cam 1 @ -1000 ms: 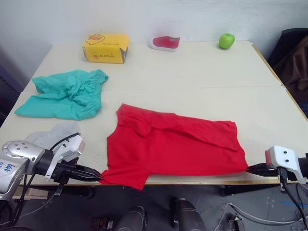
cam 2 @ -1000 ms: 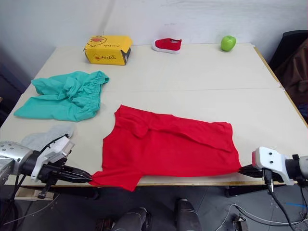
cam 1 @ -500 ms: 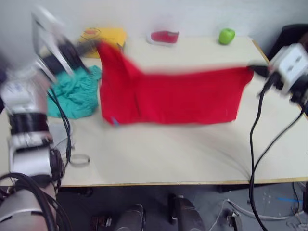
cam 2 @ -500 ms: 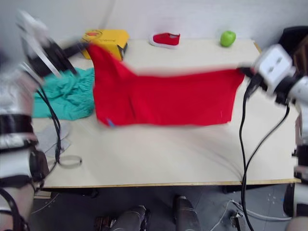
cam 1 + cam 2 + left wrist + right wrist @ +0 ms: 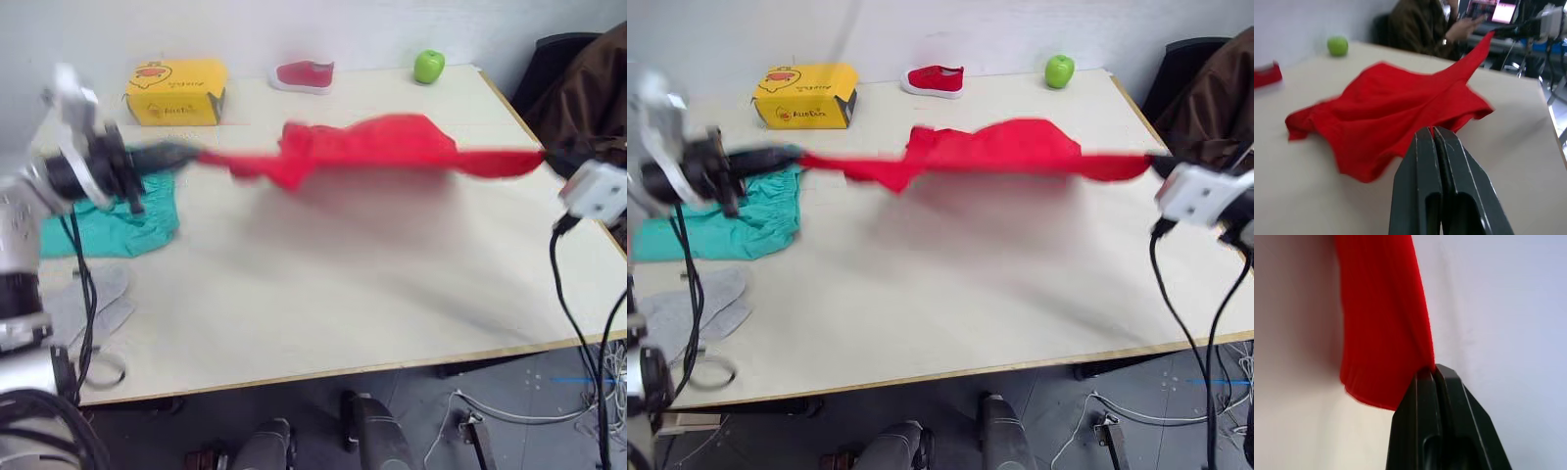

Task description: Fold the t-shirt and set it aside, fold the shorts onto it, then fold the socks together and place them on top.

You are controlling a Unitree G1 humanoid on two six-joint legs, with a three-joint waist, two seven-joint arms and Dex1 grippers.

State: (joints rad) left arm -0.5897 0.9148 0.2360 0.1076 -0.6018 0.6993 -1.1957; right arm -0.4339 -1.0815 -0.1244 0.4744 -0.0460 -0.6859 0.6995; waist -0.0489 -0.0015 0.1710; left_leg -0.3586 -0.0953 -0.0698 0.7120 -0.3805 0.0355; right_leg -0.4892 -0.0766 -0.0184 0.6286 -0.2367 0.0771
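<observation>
The red t-shirt [image 5: 367, 147] is stretched almost flat, well above the far half of the table, and blurred by motion. My left gripper [image 5: 191, 155] is shut on its left end, and my right gripper [image 5: 542, 157] is shut on its right end. In the left wrist view the shut fingers [image 5: 1425, 161] pinch the red cloth [image 5: 1391, 112]. The right wrist view shows the shirt [image 5: 1381, 318] hanging from that shut gripper [image 5: 1431, 372]. The teal shorts [image 5: 735, 220] lie crumpled at the table's left, partly behind my left arm. The grey socks [image 5: 696, 304] lie at the near left edge.
A yellow box [image 5: 176, 90], a small red shoe [image 5: 304, 73] and a green apple [image 5: 428, 66] stand along the table's [image 5: 323, 304] far edge. A person in a brown jacket [image 5: 1420, 29] sits beyond the right end of the table.
The t-shirt lay flat with both grippers at its near corners, then was lifted hanging upright. Now both arms have swung it flat and farther back. The camera has shifted too.
</observation>
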